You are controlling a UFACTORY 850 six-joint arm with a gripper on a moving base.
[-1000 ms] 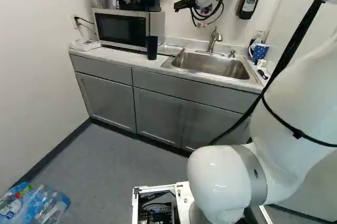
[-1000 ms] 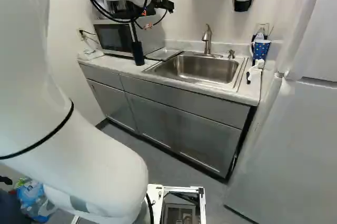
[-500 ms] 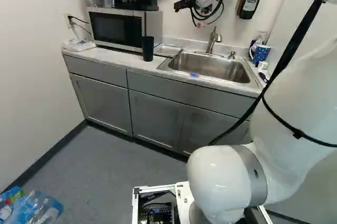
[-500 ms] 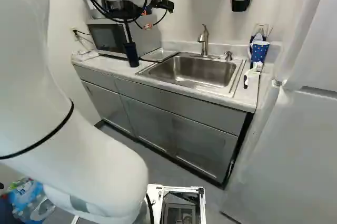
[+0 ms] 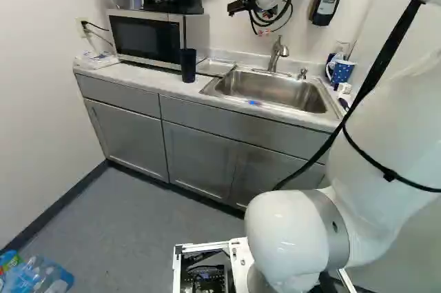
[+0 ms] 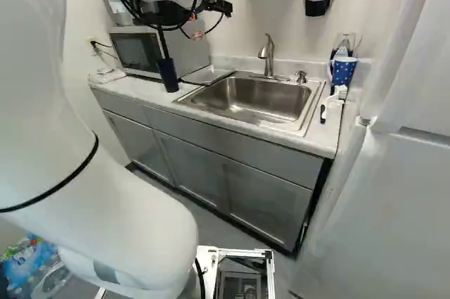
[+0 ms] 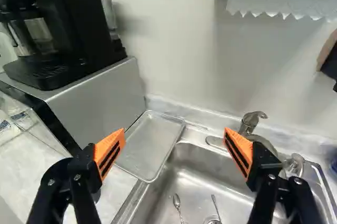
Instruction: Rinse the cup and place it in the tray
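Mottled countertop [image 5: 153, 82], dark tapered cup [image 5: 188, 67], shallow metal tray [image 7: 150, 147], end effector [image 6: 216, 6] spread open

Bright light glints in the sink [image 7: 196, 177]; soft shadows mark the wall [image 7: 174, 50].

Tray [image 7: 150, 145]: thin metal, smooth, satin.
Sink [image 5: 275, 90]: metal, smooth, shiny in streaks.
Faucet [image 6: 267, 56]: metal, smooth, soft sheen.
Spoon [image 7: 177, 201]: metal, glossy.
Black cup [image 5: 188, 65]: smooth, mostly matt; material not determinable.
Tabletop [image 5: 155, 81]: smooth, faintly mottled, low sheen.
Microwave [image 5: 145, 38]: metal-look casing, satin; door dark, glossy.
Cabinet fronts [image 5: 200, 158]: smooth, satin; material not determinable.
Paper towel [image 7: 279, 0]: white paper, matt.
Bottles [image 5: 41, 276]: clear plastic, glossy.
Floor [image 5: 138, 203]: matt.
Arm [image 5: 286, 238]: smooth, glossy shell.
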